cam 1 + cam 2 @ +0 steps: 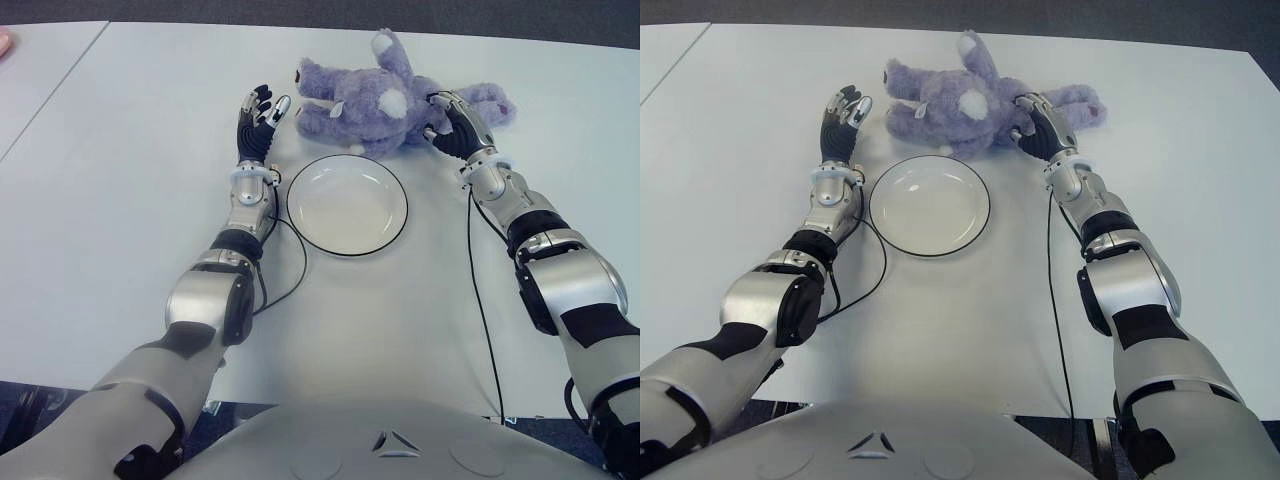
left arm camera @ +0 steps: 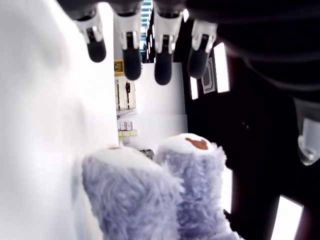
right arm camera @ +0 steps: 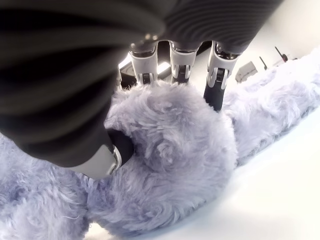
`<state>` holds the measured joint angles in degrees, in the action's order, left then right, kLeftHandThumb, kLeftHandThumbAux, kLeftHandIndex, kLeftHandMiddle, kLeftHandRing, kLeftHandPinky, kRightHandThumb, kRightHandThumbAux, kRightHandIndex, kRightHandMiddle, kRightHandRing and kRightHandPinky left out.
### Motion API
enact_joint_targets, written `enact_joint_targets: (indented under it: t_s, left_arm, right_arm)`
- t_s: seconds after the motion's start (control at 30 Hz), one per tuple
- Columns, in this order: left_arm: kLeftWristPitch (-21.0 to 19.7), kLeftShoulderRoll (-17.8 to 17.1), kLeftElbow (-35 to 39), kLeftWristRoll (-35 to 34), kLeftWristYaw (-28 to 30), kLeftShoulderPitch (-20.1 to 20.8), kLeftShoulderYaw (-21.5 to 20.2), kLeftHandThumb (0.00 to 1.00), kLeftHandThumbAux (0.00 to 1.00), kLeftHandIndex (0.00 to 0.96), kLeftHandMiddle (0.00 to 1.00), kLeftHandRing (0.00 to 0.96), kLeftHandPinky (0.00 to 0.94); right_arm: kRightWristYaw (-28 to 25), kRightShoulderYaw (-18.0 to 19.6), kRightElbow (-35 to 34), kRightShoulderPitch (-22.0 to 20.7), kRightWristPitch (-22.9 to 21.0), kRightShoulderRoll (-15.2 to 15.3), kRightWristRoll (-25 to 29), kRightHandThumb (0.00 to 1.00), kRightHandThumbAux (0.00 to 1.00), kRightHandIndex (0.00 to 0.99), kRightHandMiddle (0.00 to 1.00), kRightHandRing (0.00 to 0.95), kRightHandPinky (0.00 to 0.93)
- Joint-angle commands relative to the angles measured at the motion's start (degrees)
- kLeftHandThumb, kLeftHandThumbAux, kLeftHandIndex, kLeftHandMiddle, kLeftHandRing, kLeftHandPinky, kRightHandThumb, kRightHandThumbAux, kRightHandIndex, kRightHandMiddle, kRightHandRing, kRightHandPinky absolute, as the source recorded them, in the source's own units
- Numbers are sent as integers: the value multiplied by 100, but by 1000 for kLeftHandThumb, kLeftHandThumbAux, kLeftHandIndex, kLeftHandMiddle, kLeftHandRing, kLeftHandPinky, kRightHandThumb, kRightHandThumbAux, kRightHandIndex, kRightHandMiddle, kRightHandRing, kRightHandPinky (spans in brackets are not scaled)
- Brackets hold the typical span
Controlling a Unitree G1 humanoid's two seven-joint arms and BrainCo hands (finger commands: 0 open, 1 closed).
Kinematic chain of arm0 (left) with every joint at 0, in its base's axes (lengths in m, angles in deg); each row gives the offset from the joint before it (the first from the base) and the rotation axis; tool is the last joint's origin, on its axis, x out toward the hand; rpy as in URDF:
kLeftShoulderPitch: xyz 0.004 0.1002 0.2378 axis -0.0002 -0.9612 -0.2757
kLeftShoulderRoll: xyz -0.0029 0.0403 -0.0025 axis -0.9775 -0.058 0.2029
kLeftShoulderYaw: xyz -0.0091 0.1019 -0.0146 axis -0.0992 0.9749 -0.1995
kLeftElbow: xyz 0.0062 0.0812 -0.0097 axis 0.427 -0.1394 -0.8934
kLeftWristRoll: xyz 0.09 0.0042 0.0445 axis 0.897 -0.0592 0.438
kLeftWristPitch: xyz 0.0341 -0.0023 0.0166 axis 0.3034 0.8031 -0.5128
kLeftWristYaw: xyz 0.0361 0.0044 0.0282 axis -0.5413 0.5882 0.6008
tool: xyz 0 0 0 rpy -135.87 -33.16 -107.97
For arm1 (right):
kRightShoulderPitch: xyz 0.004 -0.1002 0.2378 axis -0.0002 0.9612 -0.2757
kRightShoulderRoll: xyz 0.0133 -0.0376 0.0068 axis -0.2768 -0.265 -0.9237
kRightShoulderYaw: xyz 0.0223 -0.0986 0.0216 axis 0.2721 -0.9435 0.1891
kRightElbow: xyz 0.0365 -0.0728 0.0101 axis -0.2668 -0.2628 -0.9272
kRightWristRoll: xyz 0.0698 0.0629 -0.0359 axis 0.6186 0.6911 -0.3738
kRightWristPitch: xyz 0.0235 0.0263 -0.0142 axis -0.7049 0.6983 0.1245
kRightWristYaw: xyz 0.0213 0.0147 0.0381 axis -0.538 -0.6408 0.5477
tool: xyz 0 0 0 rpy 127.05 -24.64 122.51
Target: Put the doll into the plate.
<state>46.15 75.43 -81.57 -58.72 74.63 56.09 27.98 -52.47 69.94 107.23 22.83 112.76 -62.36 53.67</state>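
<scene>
Eye view: the purple doll (image 1: 385, 100) is lying on the table (image 1: 120, 180) just beyond the plate (image 1: 347, 203). Left wrist view: the left hand (image 1: 258, 122) is hovering beside the doll, 4 fingers (image 2: 132, 57) spread, ready to brace. Right wrist view: the right hand (image 3: 165, 95) is clamping fingers into the doll's fur, securing a lift.
</scene>
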Motion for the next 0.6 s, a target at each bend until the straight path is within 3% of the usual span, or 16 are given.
enact_joint_targets:
  t_s: [0.03,0.2,0.37,0.6]
  left_arm:
    - [-607,414,-976,133,-27,-1602,29,0,436,167,178,146,67]
    - [-625,417,-973,131,-44,-1598,29,0,436,165,179,146,62]
    - [-642,426,-970,122,-44,-1596,25,0,434,165,178,142,47]
    - [-657,418,-981,122,-18,-1592,17,0,432,169,180,142,39]
  right_arm:
    - [-1281,-306,581,1228,-500,-51,-251,697,722,435,449,423,437]
    - [-1420,-257,545,1217,-386,-39,-116,698,720,439,591,570,562]
    - [-1455,-186,480,1226,-148,-2,36,699,720,441,735,724,751]
    - [-1446,-147,439,1223,-12,79,168,699,721,441,798,784,814]
